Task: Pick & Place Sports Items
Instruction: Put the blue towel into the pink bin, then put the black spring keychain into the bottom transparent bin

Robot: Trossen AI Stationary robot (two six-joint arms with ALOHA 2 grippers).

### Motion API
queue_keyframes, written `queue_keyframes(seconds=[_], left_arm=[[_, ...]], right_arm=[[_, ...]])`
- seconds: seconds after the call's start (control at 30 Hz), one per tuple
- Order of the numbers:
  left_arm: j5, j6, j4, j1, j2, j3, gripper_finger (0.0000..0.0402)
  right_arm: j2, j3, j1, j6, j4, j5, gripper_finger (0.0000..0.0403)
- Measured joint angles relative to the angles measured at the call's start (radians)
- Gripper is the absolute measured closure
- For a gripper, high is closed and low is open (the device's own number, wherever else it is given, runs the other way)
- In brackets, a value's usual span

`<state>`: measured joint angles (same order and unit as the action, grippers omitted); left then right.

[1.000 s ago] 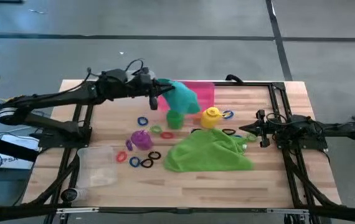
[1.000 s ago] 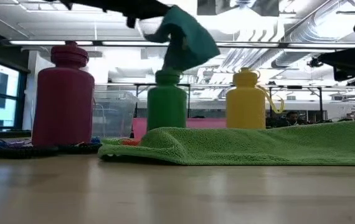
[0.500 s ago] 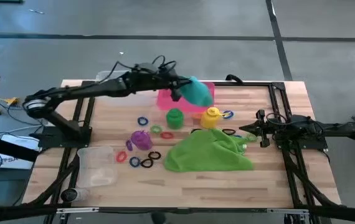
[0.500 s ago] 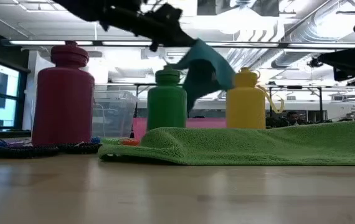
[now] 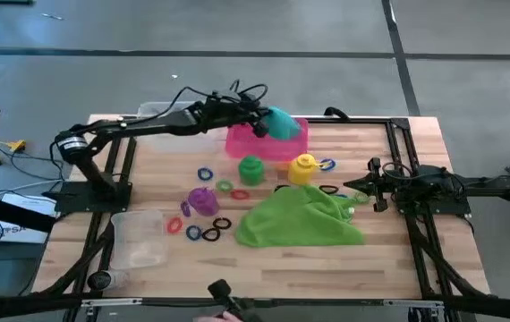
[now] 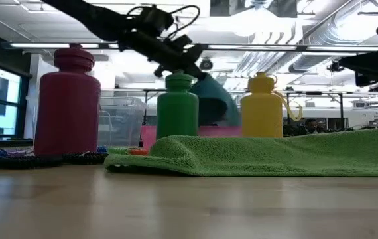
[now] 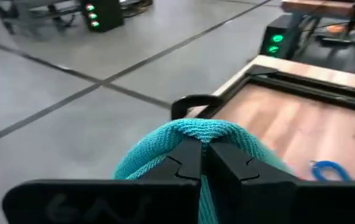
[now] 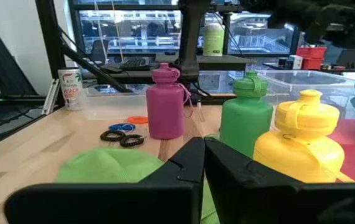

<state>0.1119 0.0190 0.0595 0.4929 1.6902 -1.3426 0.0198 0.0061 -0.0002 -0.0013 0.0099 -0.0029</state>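
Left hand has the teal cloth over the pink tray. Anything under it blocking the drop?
Nothing visible. The left hand is shut on the teal cloth, which hangs over the pink tray. The tray's visible part looks bare; the green bottle stands on the table beside it.

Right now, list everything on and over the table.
Teal cloth: one, held over the pink tray.
Tray: one, pink, at the far edge.
Green cloth: one, crumpled, centre right.
Bottles: three; green, yellow, purple, mid-table.
Rings: many, mixed colours, scattered around the bottles.
Tubs: two, clear; one near left corner, one at far left edge.
Left pincer: shut on the teal cloth.
Right pincer: shut, empty, at the right side.
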Motion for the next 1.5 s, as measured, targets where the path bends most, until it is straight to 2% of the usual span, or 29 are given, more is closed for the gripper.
queue_keyframes(seconds=[0.33,0.7,0.9,1.0,1.1,1.37,1.5], left_arm=[[0.017,0.000,-0.134,-0.003,0.029,0.000,0.0401],[0.034,0.101,-0.173,-0.028,0.063,0.000,0.0401],[0.039,0.088,-0.165,-0.042,0.076,0.001,0.0401],[0.074,0.077,-0.165,-0.053,0.076,0.001,0.0395],[0.101,0.078,-0.164,-0.057,0.076,0.001,0.0366],[0.101,0.077,-0.165,-0.065,0.076,0.001,0.0227],[0.099,0.052,-0.165,-0.071,0.076,0.001,0.0181]], right_arm=[[0.000,0.000,0.000,0.000,0.000,0.000,0.0403],[0.000,0.000,0.000,0.000,0.000,0.000,0.0403],[0.000,0.000,0.000,0.000,0.000,0.000,0.0402],[0.000,0.000,0.000,0.000,0.000,0.000,0.0402],[0.000,0.000,0.000,0.000,0.000,0.000,0.0402],[0.000,0.000,0.000,0.000,0.000,0.000,0.0403],[0.000,0.000,0.000,0.000,0.000,0.000,0.0403]])
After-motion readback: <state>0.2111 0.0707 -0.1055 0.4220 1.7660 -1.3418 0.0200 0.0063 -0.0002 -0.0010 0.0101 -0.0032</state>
